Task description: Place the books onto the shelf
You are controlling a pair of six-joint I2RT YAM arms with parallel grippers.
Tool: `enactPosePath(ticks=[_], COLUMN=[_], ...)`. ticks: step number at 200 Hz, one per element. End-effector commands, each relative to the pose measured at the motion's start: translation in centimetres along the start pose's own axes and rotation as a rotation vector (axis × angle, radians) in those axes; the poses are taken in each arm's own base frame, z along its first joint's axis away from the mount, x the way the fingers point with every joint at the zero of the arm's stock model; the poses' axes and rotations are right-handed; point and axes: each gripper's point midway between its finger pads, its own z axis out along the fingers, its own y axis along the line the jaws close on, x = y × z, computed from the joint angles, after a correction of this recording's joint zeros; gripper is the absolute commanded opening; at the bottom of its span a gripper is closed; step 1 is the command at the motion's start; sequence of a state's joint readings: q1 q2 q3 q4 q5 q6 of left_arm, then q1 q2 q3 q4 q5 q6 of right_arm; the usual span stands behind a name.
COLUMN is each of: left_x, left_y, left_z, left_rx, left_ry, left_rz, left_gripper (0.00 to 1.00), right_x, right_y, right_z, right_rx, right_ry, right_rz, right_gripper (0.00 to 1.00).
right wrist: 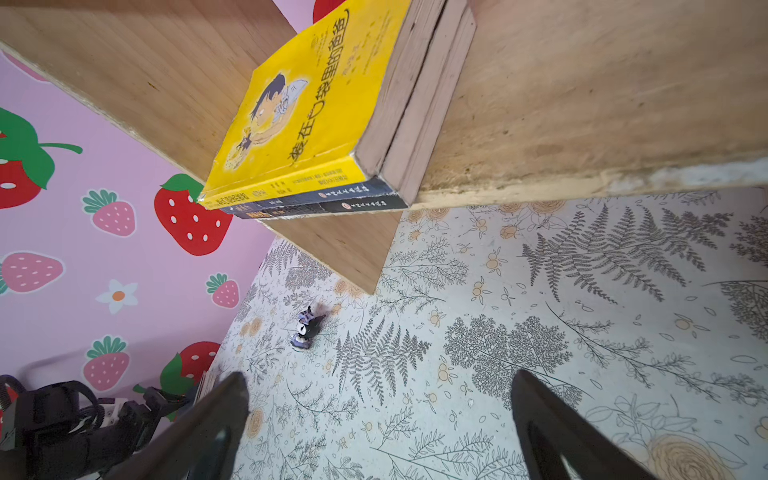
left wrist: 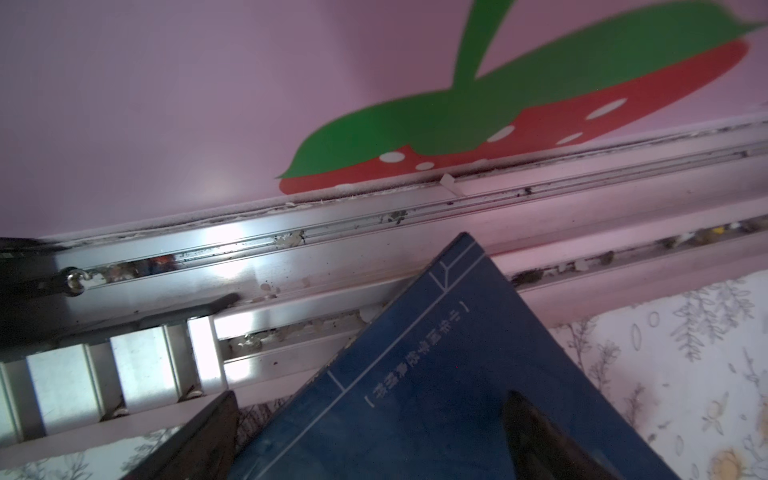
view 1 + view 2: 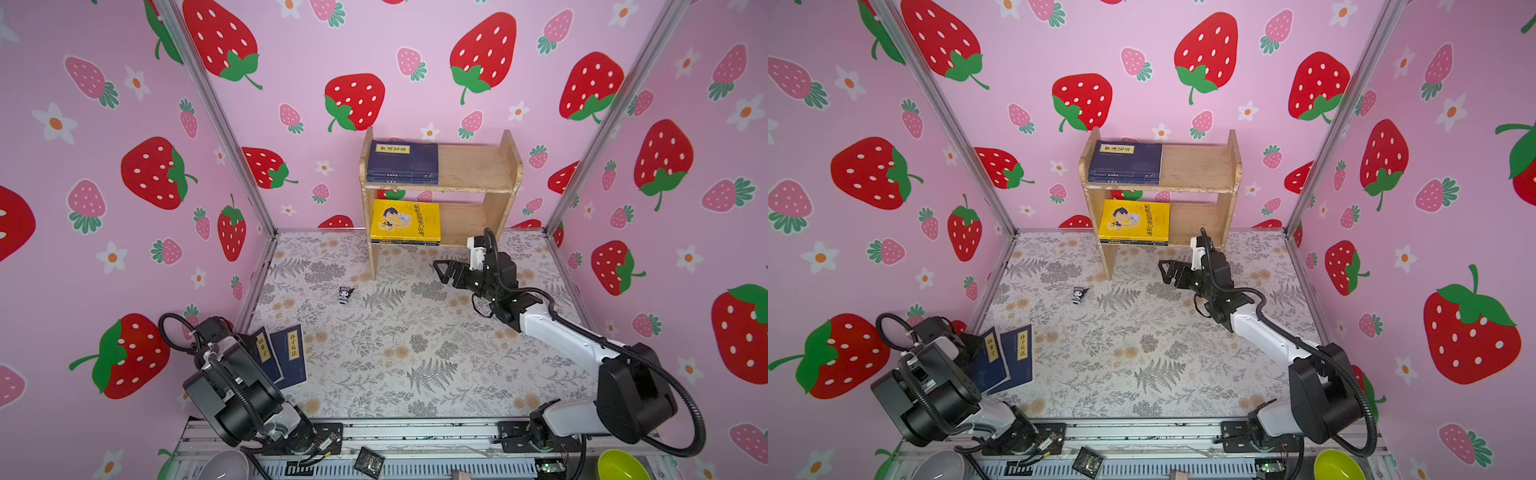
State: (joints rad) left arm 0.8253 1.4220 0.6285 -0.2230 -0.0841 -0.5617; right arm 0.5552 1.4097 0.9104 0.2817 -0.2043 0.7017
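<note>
Two navy books lie flat by the tabletop's front-left corner, long axes roughly front to back. My left pincer hangs open, empty, over one's corner. My right pincer, also open, sits well apart beside the shelf.

In both top views my left arm covers much of the leftmost navy book at the worktop's left edge.

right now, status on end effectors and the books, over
Left end effector open at two navy paperbacks with yellow labels, both on the floral table. Right end effector open, empty, before light wooden shelf. Small dark figurine between, touching nothing.
</note>
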Motion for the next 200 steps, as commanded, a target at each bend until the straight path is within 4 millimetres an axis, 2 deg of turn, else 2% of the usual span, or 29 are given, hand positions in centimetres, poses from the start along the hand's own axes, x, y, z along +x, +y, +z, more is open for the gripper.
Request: enactPosePath(ticks=[1,48,57,73,90,96,112,171,200], left_x=[6.1,5.8,5.8,6.3,7.6,8.2,9.2,11.4,13.8], left_y=[0.3,-0.6,-1.6,-5.0,-7.0,-7.7,-9.3,-11.5,-12.3], left_z=[0.2,-0.4,-0.5,-0.9,-0.3,-0.2,-0.1,-1.6,-2.4], left_rx=[0.065,0.1,0.154,0.32,0.351,0.372,0.403,0.339,0.341], left_ry=[0.2,0.18,0.178,0.211,0.284,0.313,0.353,0.372,0.446], left_rz=[0.003,0.028,0.047,0.096,0.173,0.208,0.277,0.449,0.433], left_gripper=[0.99,0.99,0.99,0.99,1.0,0.93,0.93,0.94,0.93], right_x=[-0.3,-0.2,-0.3,-0.2,-0.2,-0.2,-0.2,0.5,1.1], right_y=[0.4,0.3,0.2,0.1,0.1,0.0,-0.3,-0.6,-0.6], right_z=[0.4,0.3,0.2,0.1,0.1,0.0,0.0,0.1,0.4], right_rx=[-0.016,-0.015,-0.007,-0.003,0.001,0.004,0.013,0.013,0.001], right_ry=[-0.004,-0.003,-0.005,-0.005,-0.003,-0.004,-0.004,0.012,0.03], right_rz=[0.002,-0.002,-0.006,-0.009,-0.013,-0.014,-0.013,0.001,0.019], right_gripper=[1.0,1.0,1.0,1.0,1.0,1.0,1.0,1.0,1.0])
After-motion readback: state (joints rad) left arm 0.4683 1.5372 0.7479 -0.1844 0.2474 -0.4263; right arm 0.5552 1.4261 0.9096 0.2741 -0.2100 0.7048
